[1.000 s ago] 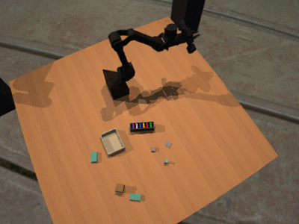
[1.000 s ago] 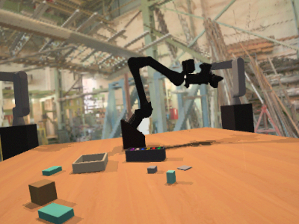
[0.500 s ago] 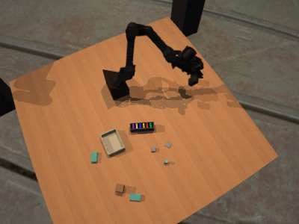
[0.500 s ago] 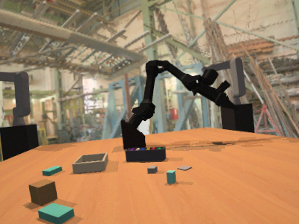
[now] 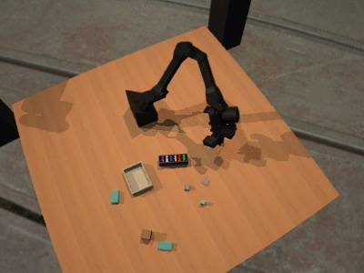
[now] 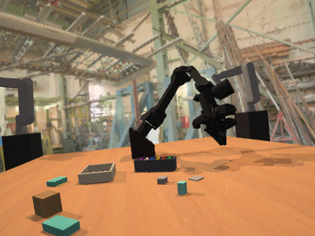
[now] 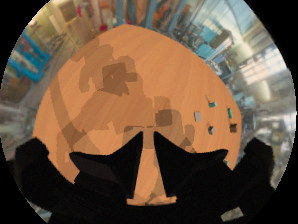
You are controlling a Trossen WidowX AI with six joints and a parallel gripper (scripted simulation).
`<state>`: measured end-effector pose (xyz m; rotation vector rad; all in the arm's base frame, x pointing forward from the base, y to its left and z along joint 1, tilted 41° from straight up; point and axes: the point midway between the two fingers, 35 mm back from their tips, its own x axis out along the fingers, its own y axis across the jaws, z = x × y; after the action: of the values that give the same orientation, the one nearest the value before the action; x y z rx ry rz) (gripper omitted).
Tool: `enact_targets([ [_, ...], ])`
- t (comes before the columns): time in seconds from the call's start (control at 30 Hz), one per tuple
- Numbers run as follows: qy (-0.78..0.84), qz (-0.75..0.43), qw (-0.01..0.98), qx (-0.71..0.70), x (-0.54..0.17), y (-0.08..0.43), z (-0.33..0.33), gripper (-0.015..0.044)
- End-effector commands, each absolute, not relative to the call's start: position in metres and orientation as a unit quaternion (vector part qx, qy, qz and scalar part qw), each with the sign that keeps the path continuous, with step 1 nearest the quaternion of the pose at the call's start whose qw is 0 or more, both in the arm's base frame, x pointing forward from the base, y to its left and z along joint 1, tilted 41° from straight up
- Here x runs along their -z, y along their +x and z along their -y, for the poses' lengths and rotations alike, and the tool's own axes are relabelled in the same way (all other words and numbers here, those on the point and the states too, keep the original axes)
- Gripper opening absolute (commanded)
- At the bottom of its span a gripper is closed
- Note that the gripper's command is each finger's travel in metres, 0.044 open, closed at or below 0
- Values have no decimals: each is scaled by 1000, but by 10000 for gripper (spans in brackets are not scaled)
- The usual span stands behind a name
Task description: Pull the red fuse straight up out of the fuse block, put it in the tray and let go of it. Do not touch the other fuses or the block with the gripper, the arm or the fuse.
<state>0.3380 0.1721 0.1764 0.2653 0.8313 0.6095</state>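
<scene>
Table [image 5: 273, 191] – smooth wood grain; tray [image 5: 129, 179] – matt grey; arm [image 5: 207, 77] – matt black.

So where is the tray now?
In the top view the tray sits on the table left of the fuse block, with a teal block at its lower left.
</scene>
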Motion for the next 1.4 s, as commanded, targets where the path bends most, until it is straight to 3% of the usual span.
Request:
enact_targets([
  [0.0,165,-477,831,-236,-138,348,-127,74],
  [0.37,394,-664,627,-99,-50,311,-9,74],
  [1.37,399,-666,623,-98,-35,311,-24,74],
])
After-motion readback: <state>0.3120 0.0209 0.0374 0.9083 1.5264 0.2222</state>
